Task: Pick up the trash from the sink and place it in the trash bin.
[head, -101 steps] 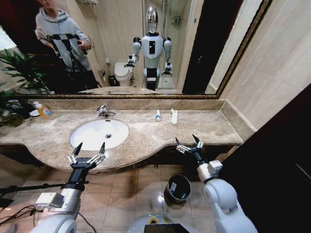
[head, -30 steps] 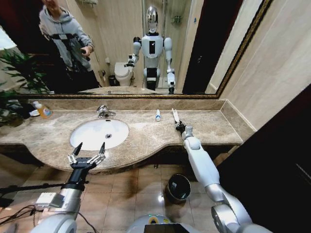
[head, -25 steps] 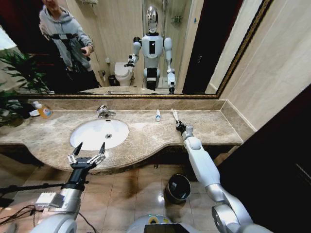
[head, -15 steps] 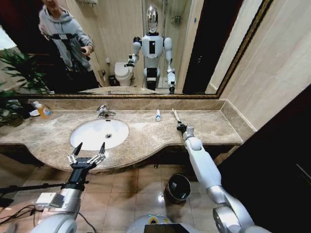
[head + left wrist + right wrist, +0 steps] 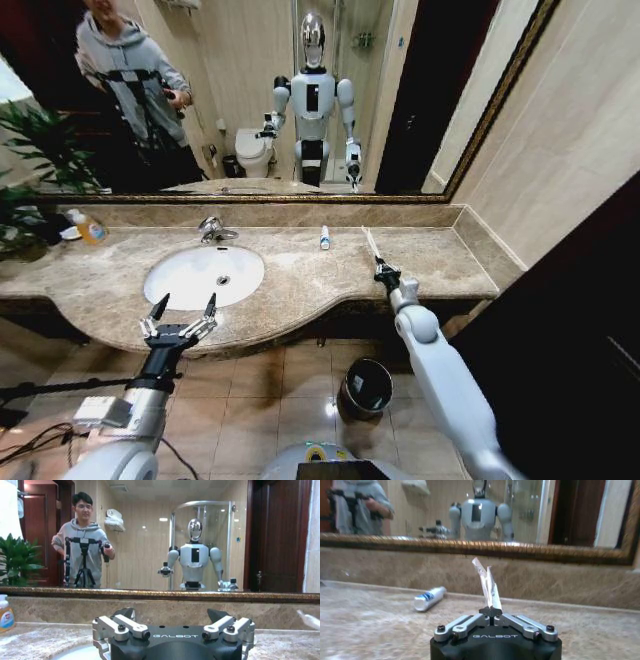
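Closest to us, our left gripper (image 5: 180, 313) hangs at the front edge of the tabletop (image 5: 300, 285), just in front of the sink (image 5: 205, 275). Its jaws are wide apart and hold nothing. It has not moved at all.

Down on the floor sits the trash bin (image 5: 364, 388), near the base of our right arm.

A bit farther out, our right gripper (image 5: 379, 265) is over the right part of the tabletop. Its jaws are shut tight on a thin white packet (image 5: 487, 587). A moment ago the packet lay flat by the back wall. Now it is up off the stone and sticks up from the jaws. The arm has pulled back a little toward the front edge.

We think this means one piece of trash is picked up. It still has to go over the edge and down into the bin.

Farther back, a small white tube with a blue label (image 5: 324, 237) lies on the tabletop, near the back wall. It stays where it was. It is still left to pick up.
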Robot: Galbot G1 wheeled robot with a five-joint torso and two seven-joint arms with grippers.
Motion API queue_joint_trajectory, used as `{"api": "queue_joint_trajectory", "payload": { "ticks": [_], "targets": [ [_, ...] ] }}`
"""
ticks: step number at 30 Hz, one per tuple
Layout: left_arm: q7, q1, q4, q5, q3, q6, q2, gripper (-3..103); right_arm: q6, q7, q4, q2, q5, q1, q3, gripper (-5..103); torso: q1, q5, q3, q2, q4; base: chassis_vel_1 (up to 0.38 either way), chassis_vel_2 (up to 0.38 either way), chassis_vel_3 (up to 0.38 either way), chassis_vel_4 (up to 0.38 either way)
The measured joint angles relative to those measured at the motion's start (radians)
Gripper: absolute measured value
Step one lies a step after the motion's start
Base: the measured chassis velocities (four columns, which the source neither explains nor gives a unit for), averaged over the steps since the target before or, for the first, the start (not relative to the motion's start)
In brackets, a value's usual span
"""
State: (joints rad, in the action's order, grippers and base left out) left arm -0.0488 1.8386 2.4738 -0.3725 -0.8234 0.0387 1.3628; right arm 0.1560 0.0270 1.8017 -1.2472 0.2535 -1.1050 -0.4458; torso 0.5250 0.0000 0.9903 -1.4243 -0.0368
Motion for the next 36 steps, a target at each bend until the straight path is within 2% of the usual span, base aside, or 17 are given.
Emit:
{"api": "queue_joint_trajectory", "payload": {
  "ticks": [2,5,7,11,12,13,15,18,24,33,35,36],
  "targets": [
    [0.0,0.0,0.0,0.0,0.0,0.0,0.0,100,-0.013,0.002,0.047,0.003,0.0,-0.051,-0.011,0,0.0,0.0002,0.0,0.0,-0.0001,0.0,0.0,0.0,0.0],
    [0.0,0.0,0.0,0.0,0.0,0.0,0.0,100,-0.044,0.003,0.182,-0.01,-0.008,-0.213,-0.038,0,0.0,0.0001,0.0,0.0,0.0003,0.0,0.0,0.0,0.0],
    [0.0,0.0,0.0,0.0,0.0,0.0,0.0,100,-0.052,0.002,0.201,-0.013,-0.016,-0.241,-0.036,0,0.0,0.0001,0.0,0.0,0.0003,0.0,0.0,0.0,0.0],
    [0.0,0.0,0.0,0.0,0.0,0.0,0.0,100,-0.132,-0.023,0.273,-0.045,-0.128,-0.403,-0.043,0,0.0,0.0,0.0,0.0,0.0,0.0,0.0,0.0,0.0],
    [0.0,0.0,0.0,0.0,0.0,0.0,0.0,100,-0.132,-0.023,0.273,-0.045,-0.128,-0.403,-0.043,0,0.0,0.0,0.0,0.0,0.0,0.0,0.0,0.0,0.0],
    [0.0,0.0,0.0,0.0,0.0,0.0,0.0,100,-0.169,-0.033,0.276,-0.055,-0.167,-0.442,-0.056,0,0.0,0.0,0.0,0.0,0.0,0.0,0.0,0.0,0.0],
    [0.0,0.0,0.0,0.0,0.0,0.0,0.0,100,-0.233,-0.044,0.276,-0.074,-0.228,-0.52,-0.075,0,0.0,0.0,0.0,0.0,0.0,0.0,0.0,0.0,0.0],
    [0.0,0.0,0.0,0.0,0.0,0.0,0.0,100,-0.268,-0.045,0.274,-0.089,-0.263,-0.591,-0.081,0,0.0,0.0001,0.0,0.0,0.0,0.0,0.0,0.0,0.0],
    [0.0,0.0,0.0,0.0,0.0,0.0,0.0,100,-0.358,-0.045,0.247,-0.194,-0.35,-0.721,-0.071,0,0.0,-0.0002,0.0,0.0,0.0001,0.0,0.0,0.0,0.0],
    [0.0,0.0,0.0,0.0,0.0,0.0,0.0,100,-0.432,-0.031,0.12,-0.229,-0.437,-0.778,-0.043,0,0.0,-0.0002,0.0,0.0,0.0,0.0,0.0,0.0,0.0],
    [0.0,0.0,0.0,0.0,0.0,0.0,0.0,100,-0.447,-0.043,0.053,-0.23,-0.462,-0.768,-0.053,0,0.0,-0.0001,0.0,0.0,0.0,0.0,0.0,0.0,0.0],
    [0.0,0.0,0.0,0.0,0.0,0.0,0.0,100,-0.432,-0.064,0.009,-0.227,-0.458,-0.759,-0.057,0,0.0,0.0,0.0,0.0,0.0,0.0,0.0,0.0,0.0]
  ]
}}
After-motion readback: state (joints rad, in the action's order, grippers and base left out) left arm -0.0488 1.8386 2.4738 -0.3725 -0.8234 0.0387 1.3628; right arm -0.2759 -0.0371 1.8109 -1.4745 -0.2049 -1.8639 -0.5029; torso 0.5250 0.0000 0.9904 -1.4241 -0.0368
